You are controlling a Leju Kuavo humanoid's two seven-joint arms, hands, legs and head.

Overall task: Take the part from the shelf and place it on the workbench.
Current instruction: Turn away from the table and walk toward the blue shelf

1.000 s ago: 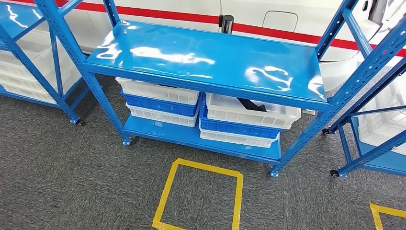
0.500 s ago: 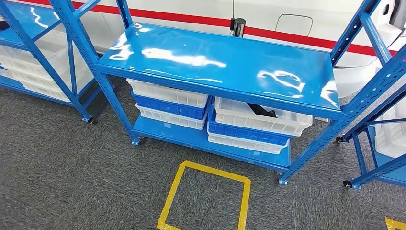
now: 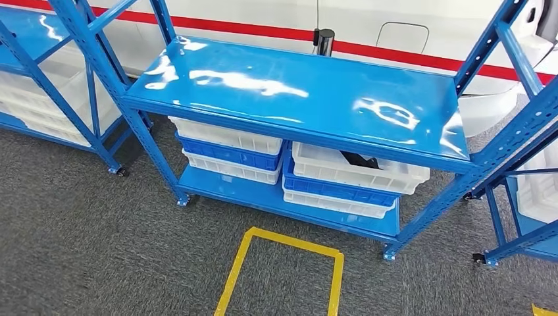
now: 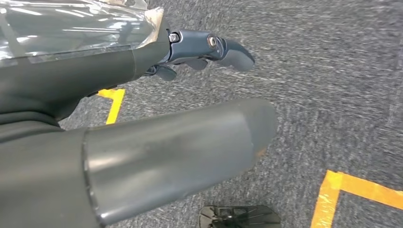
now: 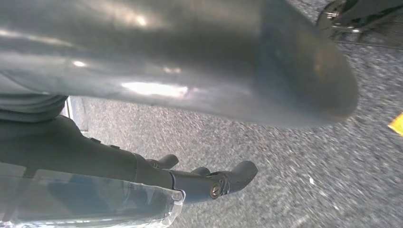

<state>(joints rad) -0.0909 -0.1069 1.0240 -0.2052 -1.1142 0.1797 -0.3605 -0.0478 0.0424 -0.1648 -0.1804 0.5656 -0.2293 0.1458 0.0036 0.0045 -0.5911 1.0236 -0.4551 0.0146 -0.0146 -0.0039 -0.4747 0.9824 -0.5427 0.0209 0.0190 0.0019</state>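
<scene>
Head view: we face a blue shelf (image 3: 296, 92) whose lower level carries stacked white and blue bins. The part (image 3: 358, 159), a dark object, lies in the top white bin (image 3: 358, 170) of the right-hand stack, partly hidden under the upper deck. A yellow floor square (image 3: 283, 273) lies in front of the shelf.

Left wrist view: the left hand (image 4: 190, 137) hangs over grey carpet, fingers loosely extended and holding nothing.

Right wrist view: the right hand (image 5: 190, 66) likewise hangs over the carpet, released and empty (image slightly blurred).

In our judgement the approach is the step in hand. To do it well, we would stand squarely before the right-hand stack, then reach low under the deck, since clearance above that bin looks tight.
</scene>
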